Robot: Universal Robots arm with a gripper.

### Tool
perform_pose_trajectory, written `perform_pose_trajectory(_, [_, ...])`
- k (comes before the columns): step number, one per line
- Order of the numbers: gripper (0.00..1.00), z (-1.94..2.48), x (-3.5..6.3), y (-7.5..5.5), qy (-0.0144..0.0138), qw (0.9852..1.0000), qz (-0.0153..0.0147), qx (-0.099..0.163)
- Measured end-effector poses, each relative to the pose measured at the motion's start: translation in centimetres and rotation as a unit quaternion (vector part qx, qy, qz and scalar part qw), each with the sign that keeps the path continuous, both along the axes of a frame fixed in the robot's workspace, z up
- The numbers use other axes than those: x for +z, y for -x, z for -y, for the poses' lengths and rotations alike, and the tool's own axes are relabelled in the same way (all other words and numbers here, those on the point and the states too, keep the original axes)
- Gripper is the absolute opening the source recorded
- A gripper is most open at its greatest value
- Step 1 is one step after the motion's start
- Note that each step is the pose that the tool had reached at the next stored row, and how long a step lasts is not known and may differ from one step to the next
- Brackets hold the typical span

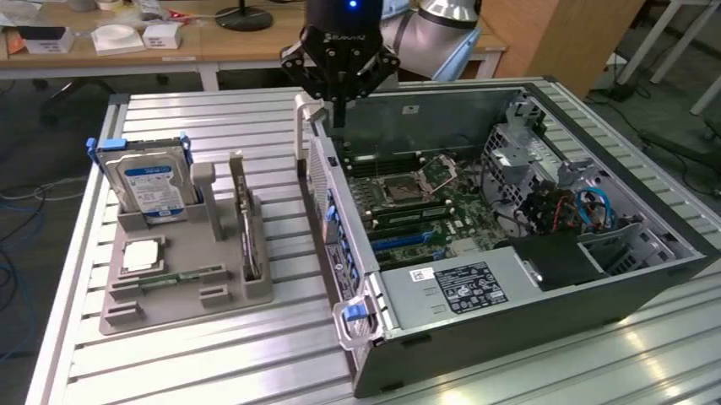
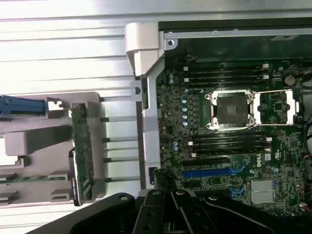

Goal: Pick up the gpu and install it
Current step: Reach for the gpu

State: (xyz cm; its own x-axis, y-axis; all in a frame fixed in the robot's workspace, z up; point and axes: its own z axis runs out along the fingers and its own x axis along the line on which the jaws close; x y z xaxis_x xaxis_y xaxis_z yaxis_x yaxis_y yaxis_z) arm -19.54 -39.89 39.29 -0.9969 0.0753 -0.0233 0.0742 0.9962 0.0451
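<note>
Step in hand: pick-up, not yet made. The gpu [image 1: 243, 228] stands on edge in the grey holder [image 1: 186, 308] beside the computer case [image 1: 507, 329]. The pincer [image 1: 336, 111], pressed together and empty, hangs over the case's holder-side wall. Judged need: spread fingers, squared over the card's top edge

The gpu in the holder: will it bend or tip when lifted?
Probably stiff: the gpu is a flat circuit card. It stands on edge in a holder slot, so it may tip once freed.

Ribbed bare-metal table [image 1: 203, 363] gleams; beside the dark matt metal computer case [image 1: 507, 337], a matt grey plastic holder [image 1: 181, 304] carries the green circuit-board gpu [image 1: 242, 228]
</note>
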Motion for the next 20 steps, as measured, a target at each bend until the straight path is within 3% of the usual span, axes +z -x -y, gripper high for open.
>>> perform_pose_trajectory(20, [0.1,0.0,-0.08,8.4,0.0,1.0,0.0,0.0])
